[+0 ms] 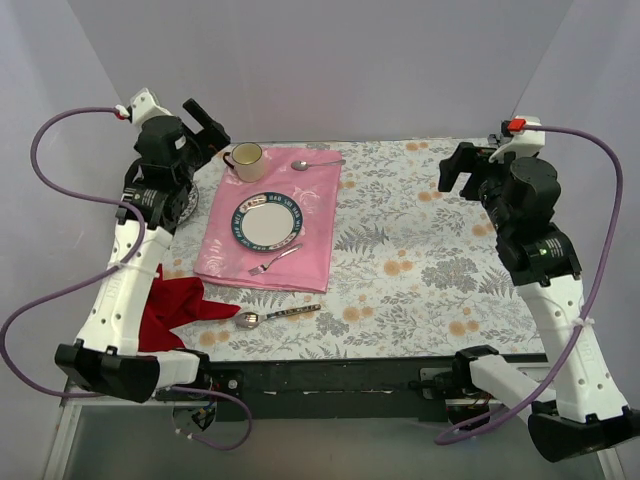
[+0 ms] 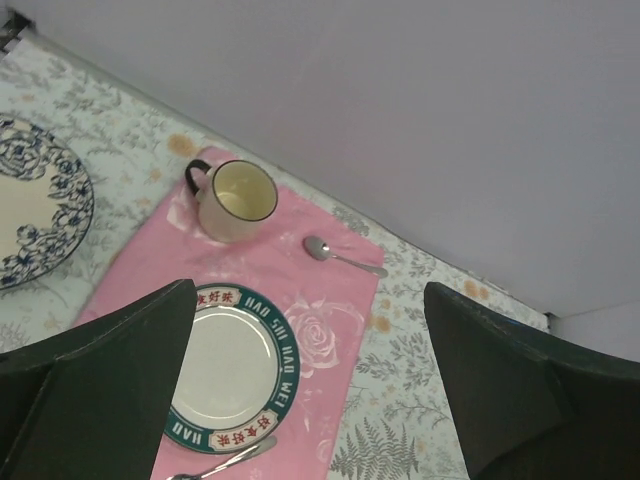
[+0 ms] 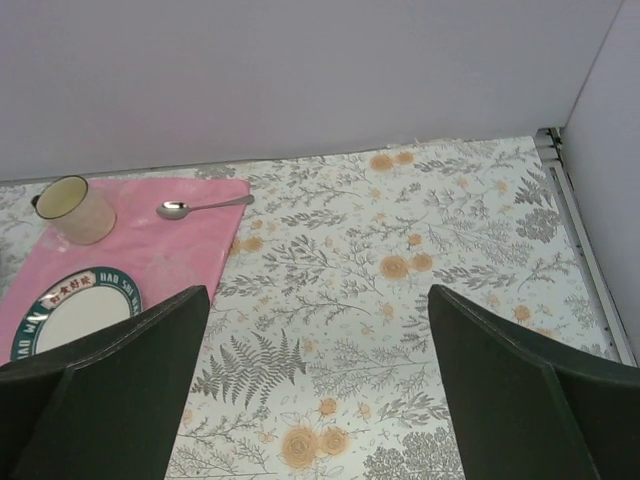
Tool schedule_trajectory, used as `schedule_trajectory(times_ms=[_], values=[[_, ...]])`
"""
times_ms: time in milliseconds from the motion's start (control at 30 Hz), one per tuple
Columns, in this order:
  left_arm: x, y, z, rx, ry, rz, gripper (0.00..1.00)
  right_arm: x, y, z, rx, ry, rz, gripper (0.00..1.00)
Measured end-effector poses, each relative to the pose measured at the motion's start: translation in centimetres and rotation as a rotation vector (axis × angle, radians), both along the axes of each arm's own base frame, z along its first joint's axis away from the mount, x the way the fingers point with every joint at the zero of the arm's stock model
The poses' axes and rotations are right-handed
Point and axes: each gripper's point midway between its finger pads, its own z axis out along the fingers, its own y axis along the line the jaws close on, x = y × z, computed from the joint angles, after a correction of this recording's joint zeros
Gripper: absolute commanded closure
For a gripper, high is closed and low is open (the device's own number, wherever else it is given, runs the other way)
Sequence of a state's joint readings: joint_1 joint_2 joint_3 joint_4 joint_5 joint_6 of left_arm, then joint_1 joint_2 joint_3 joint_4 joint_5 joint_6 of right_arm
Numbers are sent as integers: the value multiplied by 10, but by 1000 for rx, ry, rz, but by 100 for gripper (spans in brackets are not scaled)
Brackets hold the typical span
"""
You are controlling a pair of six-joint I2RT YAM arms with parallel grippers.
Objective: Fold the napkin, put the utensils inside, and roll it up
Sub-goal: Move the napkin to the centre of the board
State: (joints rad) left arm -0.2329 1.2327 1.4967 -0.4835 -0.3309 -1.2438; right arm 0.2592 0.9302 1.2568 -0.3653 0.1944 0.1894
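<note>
1. Task status: nothing is done yet. The napkin (image 1: pixel 185 305) is lying unfolded and bunched at the near left edge of the table (image 1: pixel 420 260), partly hidden under my left arm. The spoon with the dark handle (image 1: pixel 280 314) is lying just to the right of the napkin, apart from it, with its bowl pointing toward the napkin. Folding, loading and rolling are all waiting to be done.

2. Hand state: I am holding my left gripper (image 2: pixel 308 300) raised over the far left of the table with its fingers spread wide and nothing between them. I am holding my right gripper (image 3: pixel 318 300) the same way over the far right, also empty.

3. Surroundings: a pink cloth (image 1: pixel 300 200) is occupying the left centre, carrying a plate (image 1: pixel 267 221), a cup (image 1: pixel 246 160), a plain spoon (image 1: pixel 315 163) and a fork (image 1: pixel 275 260). A blue patterned plate (image 2: pixel 40 200) is sitting just left of the pink cloth.

4. Obstructions: my own left arm is overlapping the napkin, so I judge the reach will be awkward. The pink cloth's near edge is lying close to the working area.
</note>
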Motion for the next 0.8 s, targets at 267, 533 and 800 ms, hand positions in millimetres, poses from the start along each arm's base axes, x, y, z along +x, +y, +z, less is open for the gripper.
schedule_trajectory(times_ms=[267,533,800], values=[[15,88,-115,-17,377,294,2,33,22,-48,-69,217,3,1],[-43,156,-225,0,667,593,2,22,150,-144,-340,467,208,1],[-100,211,-298,24,866,869,7,-24,204,-170,-382,518,469,1]])
